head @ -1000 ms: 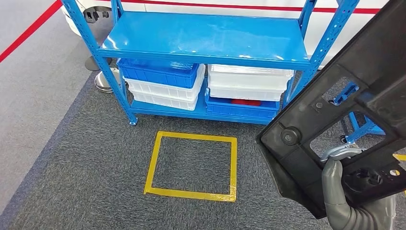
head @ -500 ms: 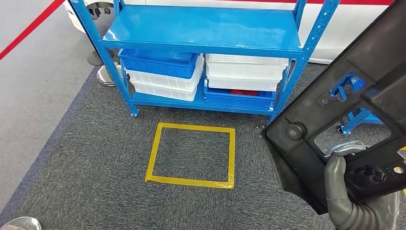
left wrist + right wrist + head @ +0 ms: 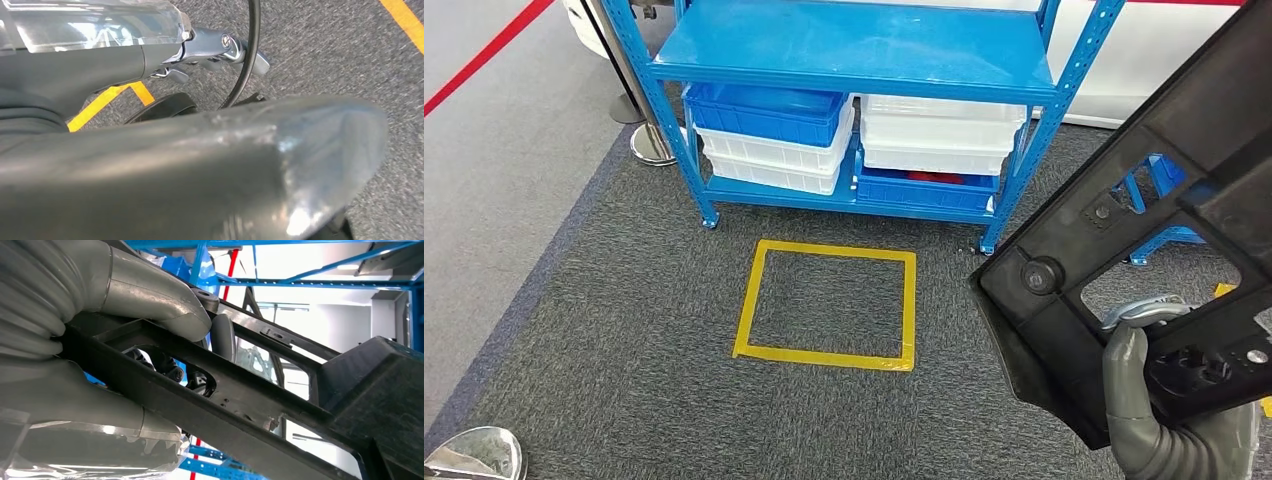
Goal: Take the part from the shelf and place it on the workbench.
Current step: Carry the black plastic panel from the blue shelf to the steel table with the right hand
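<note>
The part (image 3: 1124, 230) is a large black plastic frame with open cut-outs, tilted up across the right of the head view. My right hand (image 3: 1164, 420) grips its lower bar from below, fingers through a cut-out. The right wrist view shows that hand (image 3: 100, 285) wrapped around a bar of the part (image 3: 280, 405). The blue shelf (image 3: 854, 45) stands ahead, its top board bare. My left hand (image 3: 200, 170) hangs over the carpet; its fingers show beyond the thick grey thumb, stretched open. A barrier post's silver base (image 3: 469, 455) sits at the bottom left corner.
Blue bins (image 3: 764, 110) and white bins (image 3: 939, 135) are stacked on the shelf's lower board. A yellow taped square (image 3: 754, 300) marks the dark carpet before the shelf. A post base (image 3: 652, 145) stands left of the shelf, a blue stand (image 3: 1169, 210) right of it.
The whole view has shifted: the shelf now sits higher in the picture and a barrier post's silver base has come in at the bottom left. The part stays in my right hand.
</note>
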